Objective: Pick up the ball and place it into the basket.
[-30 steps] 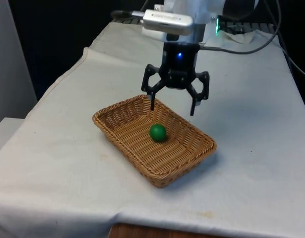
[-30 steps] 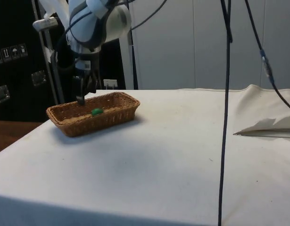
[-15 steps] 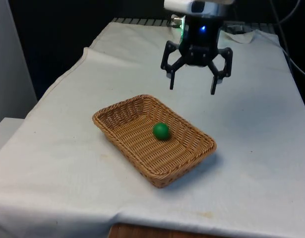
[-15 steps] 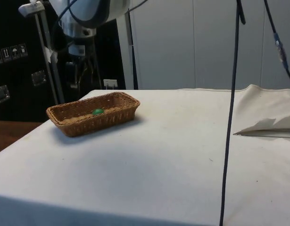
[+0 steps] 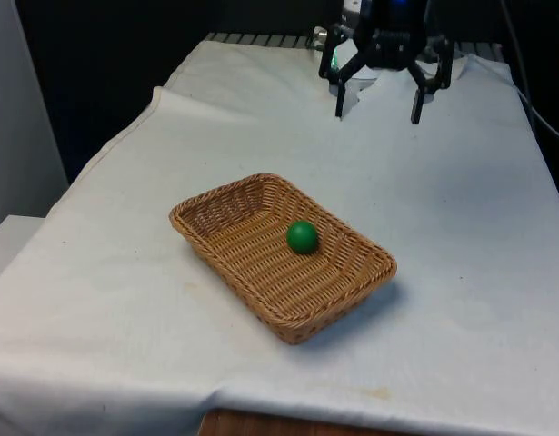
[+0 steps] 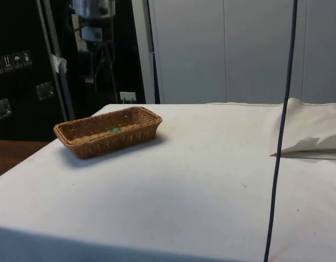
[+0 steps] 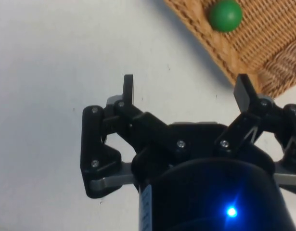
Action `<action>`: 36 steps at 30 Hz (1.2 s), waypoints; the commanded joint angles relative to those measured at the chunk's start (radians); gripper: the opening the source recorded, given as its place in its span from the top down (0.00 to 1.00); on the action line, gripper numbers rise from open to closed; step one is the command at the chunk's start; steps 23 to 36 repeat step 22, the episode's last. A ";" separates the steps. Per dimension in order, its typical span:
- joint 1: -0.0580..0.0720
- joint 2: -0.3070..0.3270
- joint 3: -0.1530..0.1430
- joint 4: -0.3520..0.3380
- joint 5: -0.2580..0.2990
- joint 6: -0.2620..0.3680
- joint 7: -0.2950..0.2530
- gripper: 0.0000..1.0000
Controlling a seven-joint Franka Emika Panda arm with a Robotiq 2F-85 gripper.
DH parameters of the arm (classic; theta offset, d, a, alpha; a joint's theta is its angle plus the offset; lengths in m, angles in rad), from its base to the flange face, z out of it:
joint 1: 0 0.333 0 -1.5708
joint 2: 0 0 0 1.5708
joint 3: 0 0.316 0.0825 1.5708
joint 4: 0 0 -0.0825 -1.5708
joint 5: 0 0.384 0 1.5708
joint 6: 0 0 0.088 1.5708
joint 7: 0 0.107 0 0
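Resting inside the wicker basket, item 1: 1 green ball, lying on the woven floor near the long wall on the robot's side. The wrist view shows the ball just inside that wall of the basket, and the side view shows a small green patch above the near rim of the basket.

Item 2: the basket, 1 rectangular tray of brown wicker, sitting on the white cloth. Its long axis runs diagonally, from the corner at the front view's left and nearer the robot to the corner at the front view's right and farther from it.

Item 3: the black gripper, hanging high and well beyond the basket on the robot's side, toward the front view's right of it. Both fingers are spread wide, with nothing between them; the wrist view confirms the empty gap of the gripper over bare cloth.

Governing relation: the ball lies away from the gripper, past the basket's nearer wall, low where the gripper is high. Judged from this, the placing looks done, and any coming move is a retreat from the basket, not a reach toward it.

Writing and brands: none legible on ball, basket or cloth.
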 commanded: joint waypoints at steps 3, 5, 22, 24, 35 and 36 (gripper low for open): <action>0.000 -0.025 0.002 -0.018 -0.007 -0.004 0.001 0.00; 0.008 -0.061 -0.003 -0.042 -0.029 -0.013 0.017 0.00; 0.000 -0.209 0.008 -0.142 -0.054 -0.065 0.009 0.00; 0.000 -0.209 0.008 -0.142 -0.054 -0.065 0.009 0.00; 0.000 -0.209 0.008 -0.142 -0.054 -0.065 0.009 0.00; 0.000 -0.209 0.008 -0.142 -0.054 -0.065 0.009 0.00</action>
